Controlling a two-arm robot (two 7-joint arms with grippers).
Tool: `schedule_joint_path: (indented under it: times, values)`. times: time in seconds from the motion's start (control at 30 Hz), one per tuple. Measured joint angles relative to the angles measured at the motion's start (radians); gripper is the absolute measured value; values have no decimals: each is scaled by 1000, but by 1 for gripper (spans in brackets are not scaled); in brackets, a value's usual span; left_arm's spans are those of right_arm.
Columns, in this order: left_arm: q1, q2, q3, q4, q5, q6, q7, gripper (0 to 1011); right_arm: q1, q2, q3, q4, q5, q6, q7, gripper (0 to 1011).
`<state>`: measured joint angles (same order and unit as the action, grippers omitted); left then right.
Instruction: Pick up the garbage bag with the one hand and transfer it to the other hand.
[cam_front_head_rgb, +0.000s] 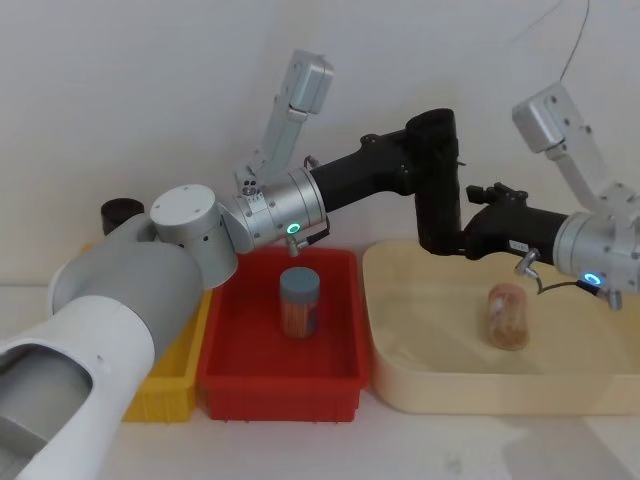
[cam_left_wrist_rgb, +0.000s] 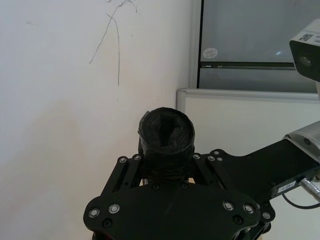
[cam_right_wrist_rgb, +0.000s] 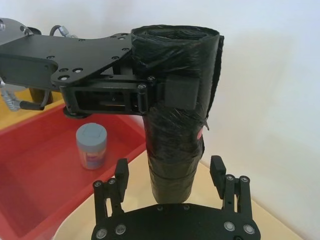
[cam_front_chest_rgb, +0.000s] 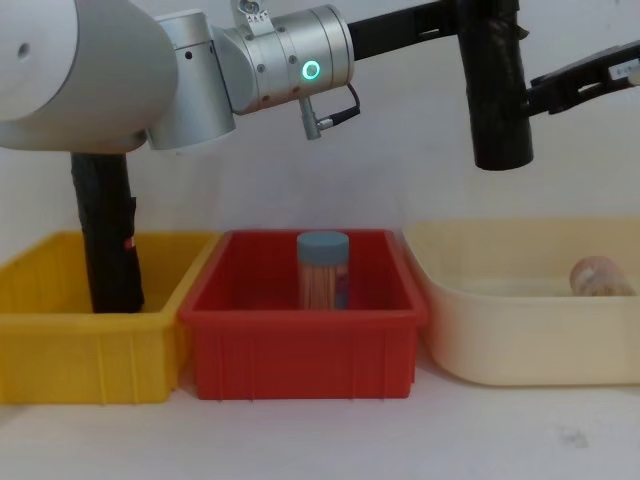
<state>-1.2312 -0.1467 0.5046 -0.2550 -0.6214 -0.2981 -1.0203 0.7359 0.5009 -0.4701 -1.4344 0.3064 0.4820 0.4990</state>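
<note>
The garbage bag (cam_front_head_rgb: 437, 180), a black rolled cylinder, hangs upright in the air above the left part of the cream tray. My left gripper (cam_right_wrist_rgb: 150, 92), on the green-ringed arm, is shut on its upper part. In the left wrist view the roll's end (cam_left_wrist_rgb: 166, 132) stands up between that gripper's fingers. My right gripper (cam_right_wrist_rgb: 170, 170), on the blue-ringed arm, is open at the roll's lower end (cam_right_wrist_rgb: 172, 150). Its fingers (cam_right_wrist_rgb: 121, 172) stand on either side of the roll with a small gap. The chest view shows the roll (cam_front_chest_rgb: 495, 90) with the right gripper (cam_front_chest_rgb: 535, 95) beside it.
A red bin (cam_front_head_rgb: 230, 345) holds an upright jar (cam_front_head_rgb: 299, 301) with a grey-blue lid. The cream tray (cam_front_head_rgb: 400, 385) on the right holds a jar (cam_front_head_rgb: 508, 315) lying down. A yellow bin (cam_front_chest_rgb: 60, 350) on the left holds another black roll (cam_front_chest_rgb: 108, 235) with a red mark.
</note>
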Motion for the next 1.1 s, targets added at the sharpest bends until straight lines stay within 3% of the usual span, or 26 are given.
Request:
schedule_joint_path:
  times: [0.63,0.93,1.1]
  values:
    - [0,0,0,0,0,0,0,365,35,-54,-23,58,-34,-29,-12,979]
    - [0,0,0,0,0,0,0,365,43,-67,-26,70,-39,-36,-14,789]
    - [0,0,0,0,0,0,0,365,45,-70,-26,73,-41,-38,-14,611]
